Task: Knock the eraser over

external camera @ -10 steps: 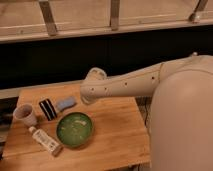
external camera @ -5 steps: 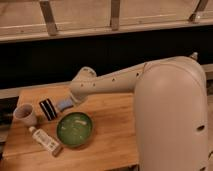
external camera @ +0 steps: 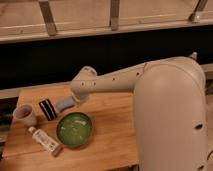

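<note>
Black striped rectangular eraser (external camera: 47, 109) on wooden table (external camera: 116, 131), tool (external camera: 75, 97) near its right.

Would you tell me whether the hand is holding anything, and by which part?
It cannot be told: the hand is hidden behind the arm's rounded end, near the blue-grey lump. The eraser is clear of the arm.

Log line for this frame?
eraser: between paper cup and blue-grey lump, untouched | gripper: hidden behind wrist, beside lump | phase: approach
</note>
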You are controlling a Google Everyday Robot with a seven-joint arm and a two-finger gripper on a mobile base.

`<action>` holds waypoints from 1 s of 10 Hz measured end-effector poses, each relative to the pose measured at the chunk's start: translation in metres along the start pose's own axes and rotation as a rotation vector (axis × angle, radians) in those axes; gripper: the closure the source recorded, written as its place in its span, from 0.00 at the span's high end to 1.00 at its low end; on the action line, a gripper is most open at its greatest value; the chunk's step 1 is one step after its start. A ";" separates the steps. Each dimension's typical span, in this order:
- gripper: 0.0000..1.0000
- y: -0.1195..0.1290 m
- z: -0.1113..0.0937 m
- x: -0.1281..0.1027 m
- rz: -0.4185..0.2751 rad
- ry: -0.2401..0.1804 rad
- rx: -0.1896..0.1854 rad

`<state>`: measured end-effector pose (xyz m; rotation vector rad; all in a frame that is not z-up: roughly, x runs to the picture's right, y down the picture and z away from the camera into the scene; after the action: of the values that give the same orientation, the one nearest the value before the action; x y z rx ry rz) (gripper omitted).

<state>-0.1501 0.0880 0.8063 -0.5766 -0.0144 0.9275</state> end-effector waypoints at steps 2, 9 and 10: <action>0.00 0.013 0.002 -0.004 -0.024 0.022 -0.009; 0.00 0.086 0.042 -0.037 -0.161 0.120 -0.139; 0.00 0.088 0.048 -0.037 -0.168 0.139 -0.158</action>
<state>-0.2508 0.1224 0.8138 -0.7738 -0.0108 0.7257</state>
